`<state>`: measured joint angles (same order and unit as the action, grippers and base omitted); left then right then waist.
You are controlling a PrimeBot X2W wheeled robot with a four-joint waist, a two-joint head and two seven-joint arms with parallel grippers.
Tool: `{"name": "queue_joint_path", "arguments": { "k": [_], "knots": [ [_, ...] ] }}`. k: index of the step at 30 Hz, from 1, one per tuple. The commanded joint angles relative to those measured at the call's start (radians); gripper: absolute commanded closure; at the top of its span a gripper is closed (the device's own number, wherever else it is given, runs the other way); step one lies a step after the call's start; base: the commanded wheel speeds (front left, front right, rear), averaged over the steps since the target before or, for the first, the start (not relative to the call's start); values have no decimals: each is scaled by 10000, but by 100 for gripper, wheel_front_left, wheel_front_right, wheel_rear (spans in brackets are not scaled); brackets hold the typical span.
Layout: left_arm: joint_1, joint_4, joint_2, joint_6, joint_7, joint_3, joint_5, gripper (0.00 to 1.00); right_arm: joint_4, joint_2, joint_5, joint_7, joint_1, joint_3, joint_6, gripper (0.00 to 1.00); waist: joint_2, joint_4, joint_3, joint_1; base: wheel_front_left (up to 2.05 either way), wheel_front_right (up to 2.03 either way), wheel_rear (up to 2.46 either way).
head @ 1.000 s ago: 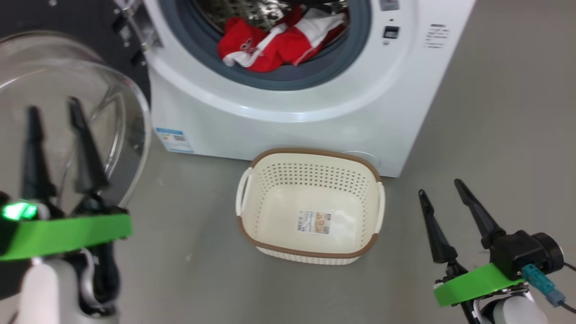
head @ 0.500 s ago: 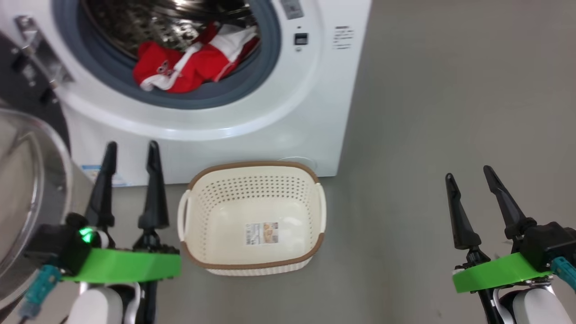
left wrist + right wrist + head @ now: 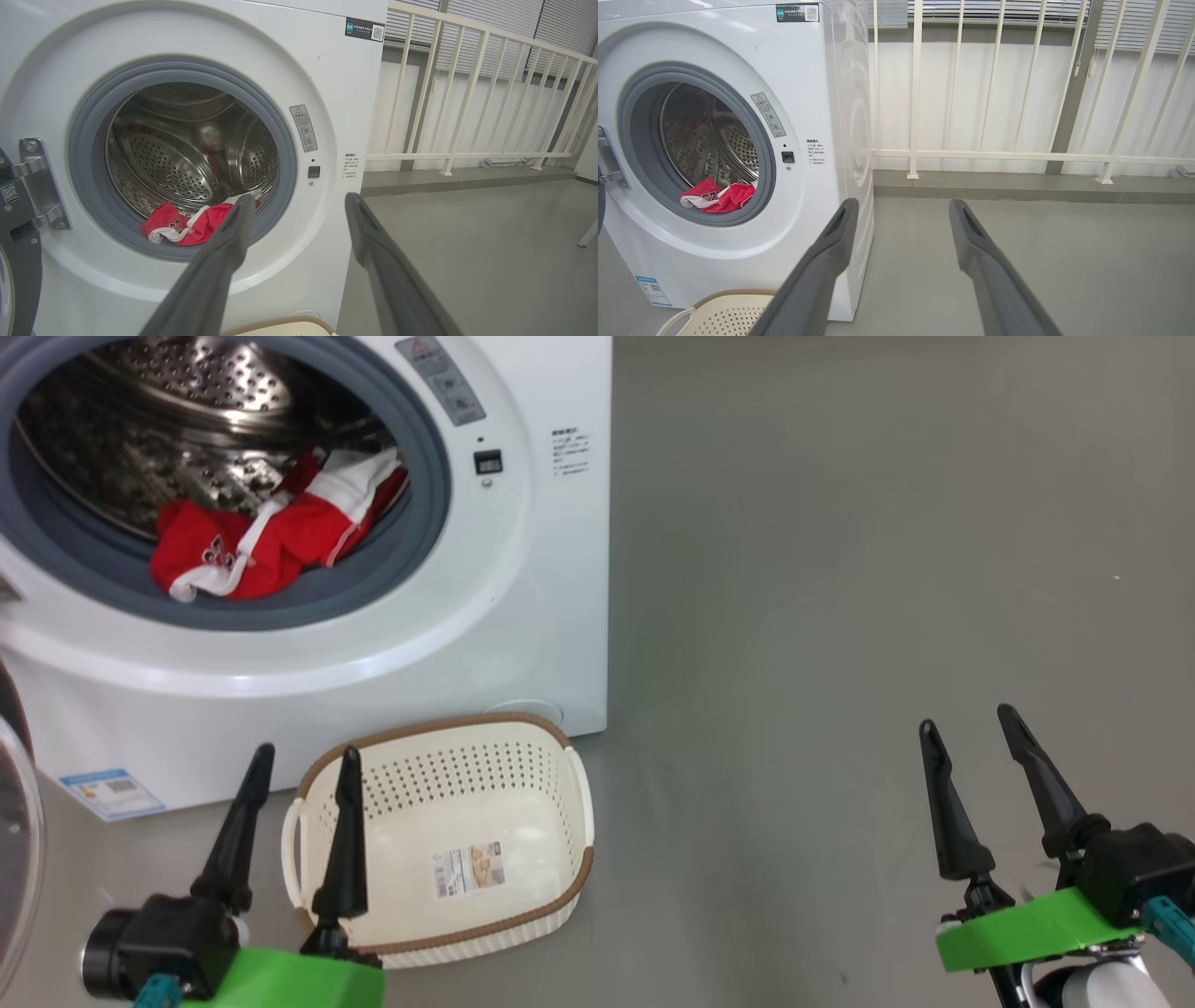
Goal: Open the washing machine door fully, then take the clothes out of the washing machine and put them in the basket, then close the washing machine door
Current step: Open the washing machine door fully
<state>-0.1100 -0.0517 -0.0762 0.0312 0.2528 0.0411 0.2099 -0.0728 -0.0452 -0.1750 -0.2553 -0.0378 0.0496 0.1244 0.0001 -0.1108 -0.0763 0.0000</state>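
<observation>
The big white box-shaped front-loading washing machine (image 3: pixel 523 616) has its round black-rimmed glass door (image 3: pixel 21 280) swung out on the hinge side, to the robot's left of the machine, so the opening step looks done. The bright red and white jersey clothes (image 3: pixel 252 541) lie bunched at the front lower edge of the machine's steel drum, not yet taken out. The small cream-white perforated plastic basket with a brown rim (image 3: pixel 439 728) sits empty on the floor just in front of the machine. The left gripper (image 3: pixel 307 749) hovers before the machine by the basket, jaws spread and empty. The right gripper (image 3: pixel 966 717), likewise spread and empty, hangs well off the machine's right side. Unloading and closing the door remain.
</observation>
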Motion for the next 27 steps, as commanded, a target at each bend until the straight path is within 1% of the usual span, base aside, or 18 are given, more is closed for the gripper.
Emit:
{"name": "queue_joint_path", "arguments": {
  "k": [1,6,13,27],
  "knots": [
    [26,311,-141,-67,86,-348,-80,0,316,-51,60,-64,-2,-253,63,0,-1,-214,252,0,0,0,0],
    [535,367,-58,-47,87,-541,-33,0,426,-51,87,-64,458,-358,63,0,-1,-343,543,0,0,0,0],
    [954,25,-3,28,88,-585,-51,0,522,-51,278,-64,874,-370,63,0,-1,-461,815,0,0,0,0],
    [1178,-185,36,-10,89,-692,-148,0,572,-51,464,-64,936,-163,63,0,-1,-517,960,0,0,0,0]
  ]
}}
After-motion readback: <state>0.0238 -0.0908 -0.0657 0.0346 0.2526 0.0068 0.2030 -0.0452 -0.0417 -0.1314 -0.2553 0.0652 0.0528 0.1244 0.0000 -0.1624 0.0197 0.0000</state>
